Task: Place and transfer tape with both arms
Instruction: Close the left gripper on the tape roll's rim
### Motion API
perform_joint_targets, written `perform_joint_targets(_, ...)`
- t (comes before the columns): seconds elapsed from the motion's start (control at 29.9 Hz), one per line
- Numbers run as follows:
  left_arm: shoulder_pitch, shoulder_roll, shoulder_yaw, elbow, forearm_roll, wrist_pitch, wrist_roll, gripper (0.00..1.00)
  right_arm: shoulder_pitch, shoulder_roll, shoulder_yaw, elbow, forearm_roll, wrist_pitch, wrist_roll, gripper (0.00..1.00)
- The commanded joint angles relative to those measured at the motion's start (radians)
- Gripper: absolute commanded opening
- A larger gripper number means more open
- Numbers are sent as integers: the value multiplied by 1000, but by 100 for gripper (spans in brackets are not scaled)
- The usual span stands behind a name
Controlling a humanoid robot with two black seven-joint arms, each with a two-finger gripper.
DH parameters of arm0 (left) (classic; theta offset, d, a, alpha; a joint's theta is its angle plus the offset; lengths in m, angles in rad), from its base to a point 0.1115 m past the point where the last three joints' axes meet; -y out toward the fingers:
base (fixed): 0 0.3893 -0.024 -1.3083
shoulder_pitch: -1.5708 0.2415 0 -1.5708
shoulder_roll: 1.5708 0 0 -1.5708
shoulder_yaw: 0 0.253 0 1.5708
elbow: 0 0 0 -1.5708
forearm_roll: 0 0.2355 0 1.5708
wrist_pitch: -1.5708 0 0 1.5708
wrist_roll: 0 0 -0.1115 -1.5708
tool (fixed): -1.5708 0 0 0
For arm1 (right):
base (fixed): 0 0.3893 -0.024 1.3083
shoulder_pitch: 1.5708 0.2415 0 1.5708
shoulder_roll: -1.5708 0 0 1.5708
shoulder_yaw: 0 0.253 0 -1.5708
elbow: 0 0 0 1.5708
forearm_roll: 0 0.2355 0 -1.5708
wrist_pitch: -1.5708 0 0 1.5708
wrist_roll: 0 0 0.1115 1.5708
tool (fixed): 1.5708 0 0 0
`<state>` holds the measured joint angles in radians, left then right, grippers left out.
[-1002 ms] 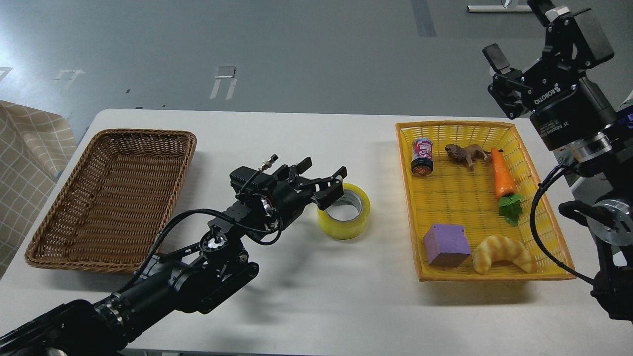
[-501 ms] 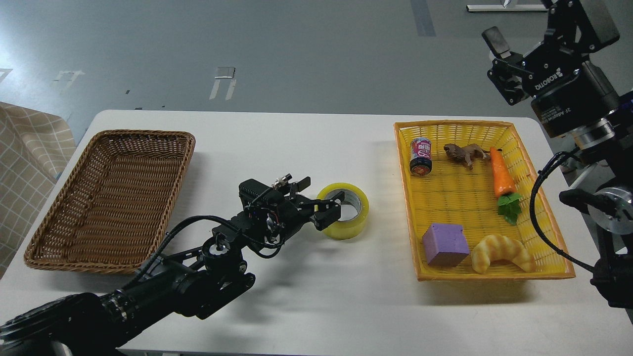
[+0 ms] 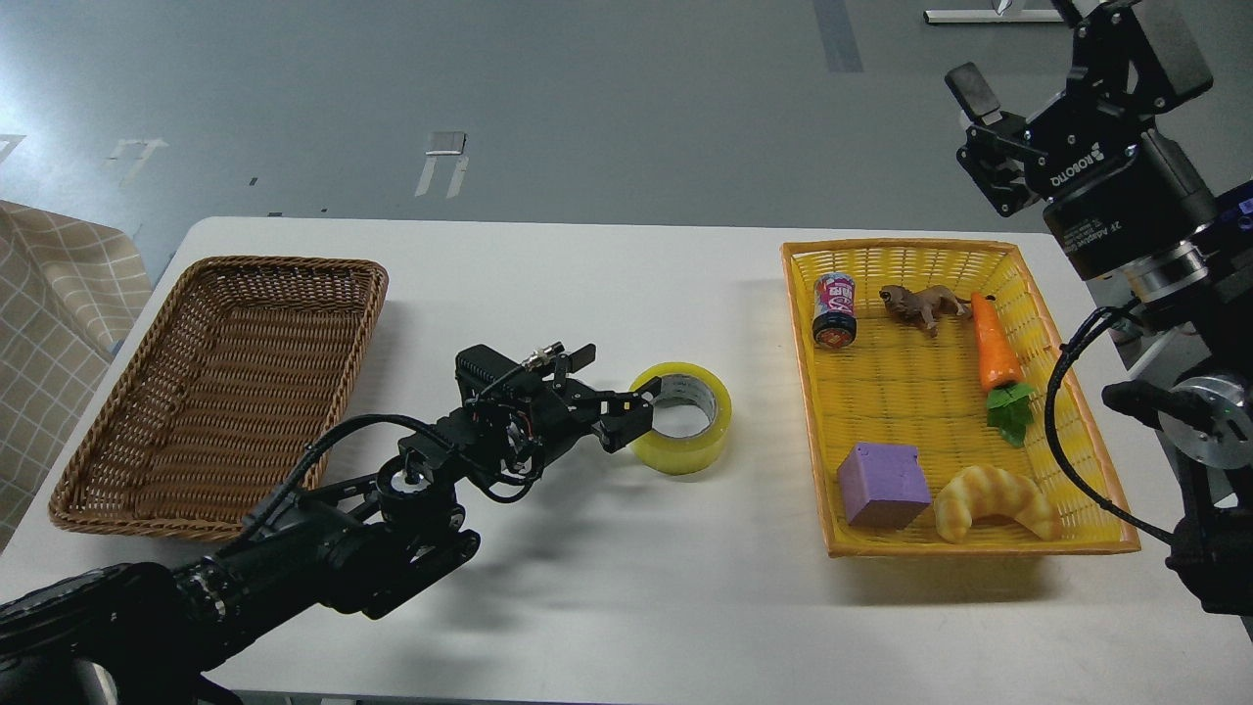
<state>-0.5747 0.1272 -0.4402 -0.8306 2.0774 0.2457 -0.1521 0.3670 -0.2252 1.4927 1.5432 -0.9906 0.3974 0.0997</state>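
Tape (image 3: 682,419): on table (image 3: 626,587), between wicker basket (image 3: 225,392) and yellow tray (image 3: 1077,441).
Left gripper (image 3: 634,411): fingers open at tape's near wall, not clamping it.
Right gripper (image 3: 984,137): raised, spread apart, empty.
Tray contents: can (image 3: 834,310), animal figure, carrot (image 3: 996,352), purple block, croissant (image 3: 994,501).

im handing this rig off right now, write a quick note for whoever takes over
Left gripper: at the tape's near-left rim, fingers open, one at the rim, the other clear of it.
Right gripper: raised above the far right corner of the yellow basket, open, holding nothing.
Tape: lying flat on the white table, between the brown wicker basket and the yellow basket.
Done: tape is out on the table, and the left arm has reached it.
Left: secure the grasp, lift, and probably move it to the wicker basket, which holds nothing.
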Motion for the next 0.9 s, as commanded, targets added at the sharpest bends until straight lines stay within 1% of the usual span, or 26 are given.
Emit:
perform_joint_targets(0.0, -8, -3, 0, -1, -3, 0, -1, 99, -10, -2, 0, 0, 0, 0, 0, 100)
perform_joint_targets(0.2, -10, -4, 0, 2, -14, -2, 0, 98, -23, -9, 0, 3, -2, 0, 0, 100)
perform_joint_targets(0.57, -20, -9, 0, 10, -16, -43, 0, 98, -52, -9, 6, 14, -2, -2, 0, 100)
perform_joint_targets(0.63, -22, -17, 0, 10, -17, -57, 2, 98, -52, -11, 6, 21, -2, -2, 0, 100)
perform_joint_targets(0.87, -24, -66, 0, 13, -25, -60, 2, 98, -71, -6, 4, 37, -2, -2, 0, 100)
